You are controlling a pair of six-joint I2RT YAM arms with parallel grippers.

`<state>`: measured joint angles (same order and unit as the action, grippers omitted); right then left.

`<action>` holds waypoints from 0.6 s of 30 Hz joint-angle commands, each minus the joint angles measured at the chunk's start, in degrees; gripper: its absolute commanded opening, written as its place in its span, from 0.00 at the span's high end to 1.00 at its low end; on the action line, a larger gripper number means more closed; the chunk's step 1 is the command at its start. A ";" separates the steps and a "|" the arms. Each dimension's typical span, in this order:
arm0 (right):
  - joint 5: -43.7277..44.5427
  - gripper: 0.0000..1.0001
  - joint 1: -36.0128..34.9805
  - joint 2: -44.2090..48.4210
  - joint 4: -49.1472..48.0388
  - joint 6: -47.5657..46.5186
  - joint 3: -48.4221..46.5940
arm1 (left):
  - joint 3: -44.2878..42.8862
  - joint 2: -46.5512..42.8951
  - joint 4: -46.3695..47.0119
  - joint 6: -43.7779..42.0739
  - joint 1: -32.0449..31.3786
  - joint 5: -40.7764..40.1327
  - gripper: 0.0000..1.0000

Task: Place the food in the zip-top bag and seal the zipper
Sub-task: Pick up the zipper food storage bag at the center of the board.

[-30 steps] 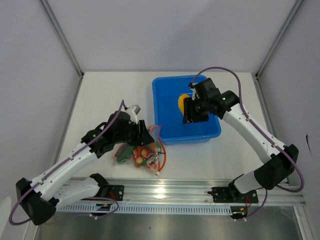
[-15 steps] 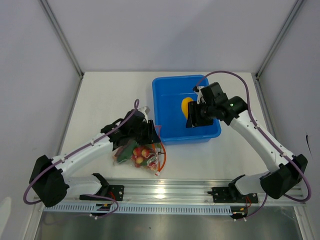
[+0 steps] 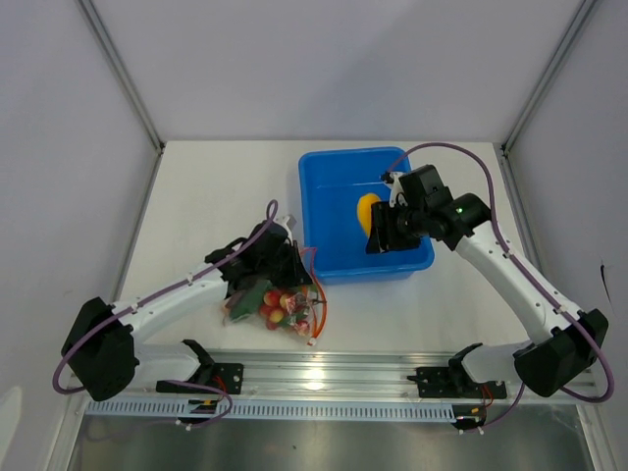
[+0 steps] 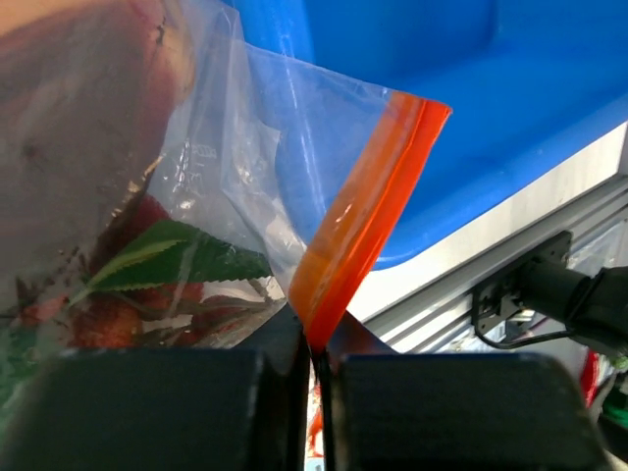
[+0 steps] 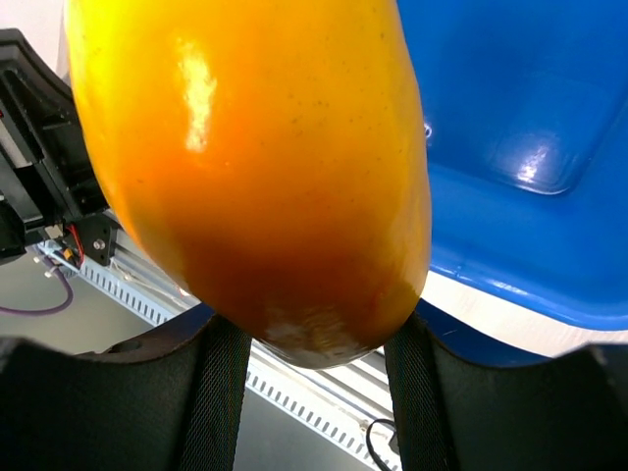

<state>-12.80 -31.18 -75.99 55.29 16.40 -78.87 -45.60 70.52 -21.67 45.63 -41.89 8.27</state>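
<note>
The zip-top bag (image 3: 257, 306) lies on the tabletop (image 3: 216, 186) at about 7 o'clock from the blue bin (image 3: 324, 182), just beside its near-left corner. Small red fruits (image 3: 280, 302) and a green leafy bunch (image 4: 177, 260) show through the clear plastic. The left gripper (image 4: 314, 361) is clenched on the zipper (image 4: 368, 216) at one end of the orange-red strip, and the strip rises from it toward 1 o'clock in the wrist view. Over the bin, the right gripper (image 3: 379, 232) grasps the orange-yellow piece (image 5: 255, 167) — both fingers pressed to its sides.
</note>
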 commanded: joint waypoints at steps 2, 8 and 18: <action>-2.40 1.00 0.24 2.33 -1.50 -0.67 0.91 | 0.17 -0.56 2.95 -0.09 -0.65 1.13 0.99; -2.67 1.00 -2.04 2.60 -1.59 -1.90 0.39 | -5.28 -3.54 -1.18 -6.41 -0.47 5.17 0.99; -2.05 1.00 -11.70 2.42 -1.24 -1.37 0.03 | -18.81 -8.90 -11.81 -12.40 3.20 10.44 0.99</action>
<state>-14.57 -41.76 -75.29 54.94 15.35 -77.89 -59.55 64.34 -32.29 36.32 -40.75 15.31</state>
